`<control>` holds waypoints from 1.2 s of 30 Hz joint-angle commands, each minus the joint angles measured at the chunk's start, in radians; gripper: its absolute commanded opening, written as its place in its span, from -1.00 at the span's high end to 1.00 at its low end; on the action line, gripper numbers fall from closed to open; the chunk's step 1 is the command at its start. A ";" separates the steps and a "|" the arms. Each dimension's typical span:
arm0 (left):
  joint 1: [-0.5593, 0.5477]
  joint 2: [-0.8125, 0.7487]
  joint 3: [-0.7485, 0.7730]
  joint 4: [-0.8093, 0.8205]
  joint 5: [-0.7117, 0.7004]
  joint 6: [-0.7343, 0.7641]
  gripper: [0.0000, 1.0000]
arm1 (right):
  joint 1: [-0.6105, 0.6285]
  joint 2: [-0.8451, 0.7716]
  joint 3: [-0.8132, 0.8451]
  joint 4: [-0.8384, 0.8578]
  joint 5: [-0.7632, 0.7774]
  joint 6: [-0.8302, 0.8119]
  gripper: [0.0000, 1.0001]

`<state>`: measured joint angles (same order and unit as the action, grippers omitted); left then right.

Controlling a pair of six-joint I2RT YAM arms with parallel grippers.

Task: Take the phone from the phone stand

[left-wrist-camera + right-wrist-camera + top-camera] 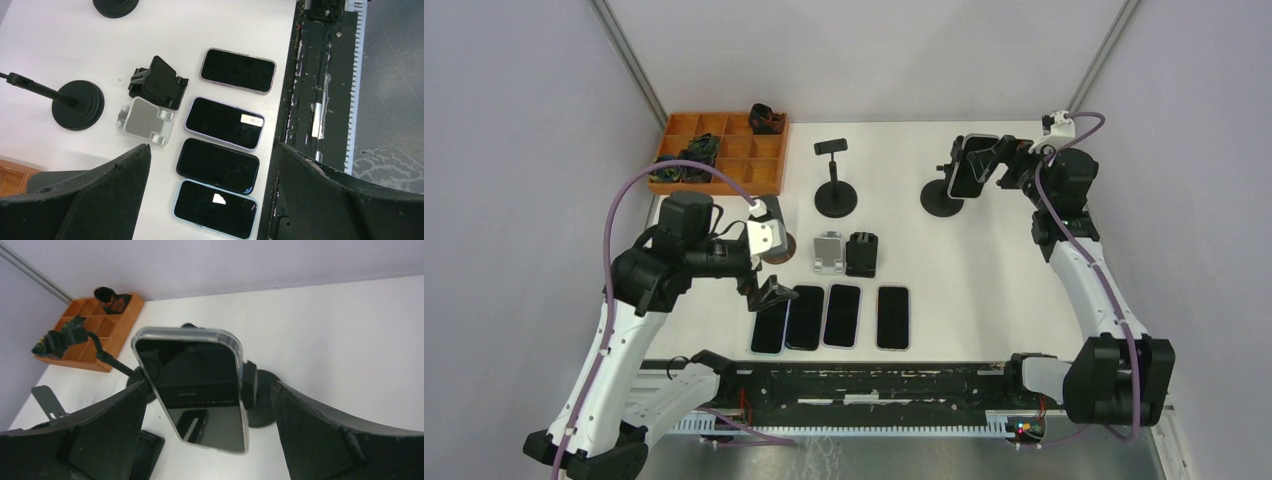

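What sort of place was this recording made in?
Likely a robot lab test cell: a white table enclosed by plain grey panels, with a tidy row of phones and a wooden parts tray.

Bright, even light, soft pale shadows, small white glare on a flat phone point(220, 125)
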<state>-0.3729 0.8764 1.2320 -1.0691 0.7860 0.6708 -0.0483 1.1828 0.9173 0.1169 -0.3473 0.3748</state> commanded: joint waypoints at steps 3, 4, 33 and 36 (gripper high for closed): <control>-0.002 0.002 0.051 -0.011 0.060 -0.001 -1.00 | -0.001 0.146 -0.004 0.278 -0.186 0.100 -0.96; -0.003 0.000 0.051 -0.014 0.054 0.003 -1.00 | -0.001 0.164 -0.002 0.283 -0.191 0.113 -0.96; -0.003 0.005 0.061 -0.053 0.062 0.026 -1.00 | -0.001 0.248 0.121 0.200 -0.275 -0.038 -0.86; -0.003 0.010 0.065 -0.065 0.069 0.033 -1.00 | -0.001 0.256 0.126 0.244 -0.301 -0.014 -0.72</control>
<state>-0.3729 0.8841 1.2545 -1.1095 0.8162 0.6716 -0.0460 1.4227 0.9916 0.3267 -0.6041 0.3908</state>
